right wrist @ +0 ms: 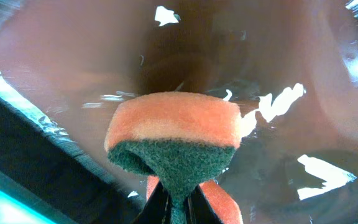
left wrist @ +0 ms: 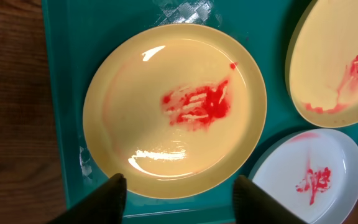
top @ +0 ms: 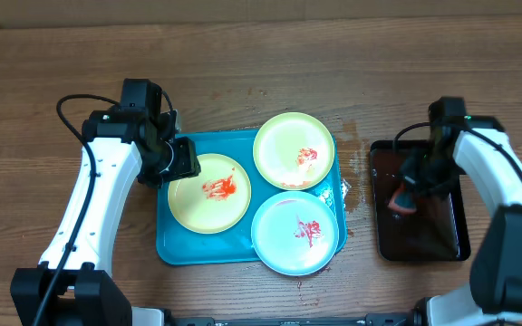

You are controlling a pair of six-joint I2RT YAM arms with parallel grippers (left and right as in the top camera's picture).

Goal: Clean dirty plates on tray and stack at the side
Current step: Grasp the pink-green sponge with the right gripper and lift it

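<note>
Your left claw [left wrist: 179, 188] hangs wide and empty at the yellow plate's [left wrist: 176, 109] rim, on the blue tray [left wrist: 61, 93]. It is the nearer arm. Your right claw [right wrist: 176, 206], clamped on a sponge [right wrist: 174, 124], sits well right, apparently over the dark tray [top: 424, 240].

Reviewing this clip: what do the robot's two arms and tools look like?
The left arm and right arm: smooth white links, black joints, a small green light near each wrist. Thin black cables run along both. The left tool and right tool are black with dark fingers.

yellow plate [left wrist: 337, 62] cropped at right edge, left fingers [left wrist: 107, 202] cut off at bottom, sponge [right wrist: 176, 134] cut off below
</note>
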